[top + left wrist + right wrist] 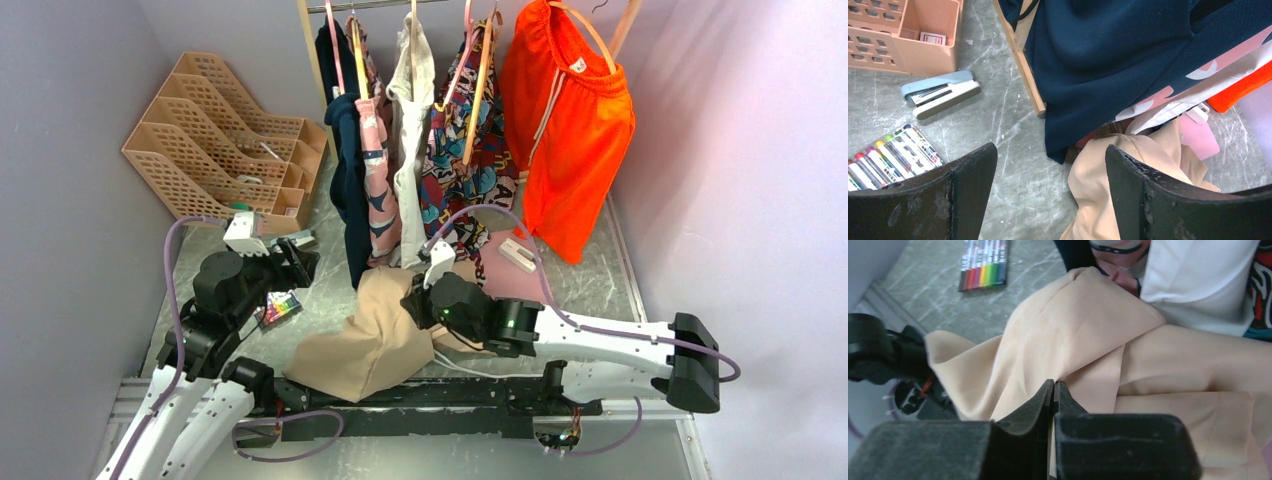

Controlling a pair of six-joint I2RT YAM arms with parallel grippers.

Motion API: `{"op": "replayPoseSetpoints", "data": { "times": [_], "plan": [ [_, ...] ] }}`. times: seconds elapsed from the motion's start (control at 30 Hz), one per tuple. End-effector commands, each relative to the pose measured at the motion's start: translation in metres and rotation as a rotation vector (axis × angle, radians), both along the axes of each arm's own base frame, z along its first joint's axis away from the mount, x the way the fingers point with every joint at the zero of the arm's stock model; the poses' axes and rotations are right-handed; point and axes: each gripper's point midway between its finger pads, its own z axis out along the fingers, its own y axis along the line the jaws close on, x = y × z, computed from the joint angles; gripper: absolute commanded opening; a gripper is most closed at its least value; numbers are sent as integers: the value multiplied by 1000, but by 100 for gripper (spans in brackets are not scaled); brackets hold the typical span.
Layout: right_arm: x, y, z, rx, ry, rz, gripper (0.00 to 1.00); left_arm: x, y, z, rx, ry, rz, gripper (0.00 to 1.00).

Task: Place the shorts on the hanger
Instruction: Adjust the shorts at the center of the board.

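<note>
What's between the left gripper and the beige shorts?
Only bare grey marbled tabletop separates the open left gripper from the crumpled beige fabric shorts, as the left wrist view shows.

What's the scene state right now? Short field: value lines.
shorts: crumpled on the table, below the hanging clothes
right gripper: shut on a fold of the shorts
left gripper: open, holding nothing, above the table
nearby: markers, stapler
status: shorts not hung yet
</note>
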Motion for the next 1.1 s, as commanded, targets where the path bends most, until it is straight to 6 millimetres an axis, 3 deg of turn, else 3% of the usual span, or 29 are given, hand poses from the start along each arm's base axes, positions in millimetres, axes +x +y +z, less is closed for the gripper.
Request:
{"op": "replayPoseSetpoints", "data": {
  "times": [0.0,0.2,0.37,0.4,0.47,0.53,0.6,0.7,0.8,0.93,1.07],
  "plan": [
    [-22,7,27,32,-20,157,0,1,-4,6,-6,-30,-20,83],
    [-91,2,38,40,103,489,0,0,-4,7,-7,-33,-24,83],
    [-163,-11,9,11,369,718,0,-1,-7,8,-13,-40,-44,83],
    [-176,-14,2,5,427,756,2,-1,-8,8,-12,-39,-47,83],
    [-187,-18,-9,-52,471,775,26,-1,-9,7,-11,-36,-51,83],
    [-178,-21,-8,-109,411,719,45,-1,-9,8,-11,-35,-51,83],
    [-154,-17,13,-92,296,630,60,-1,-8,8,-11,-35,-48,83],
    [-106,-9,47,-73,118,425,66,-2,-7,9,-11,-44,-46,83],
    [-74,5,61,-91,23,288,66,-2,-7,9,-10,-45,-45,83],
    [-59,34,49,-113,-2,239,68,-1,-6,8,-8,-38,-41,83],
    [-54,51,15,-165,25,209,71,-2,-6,9,-11,-41,-39,83]
  ]
}}
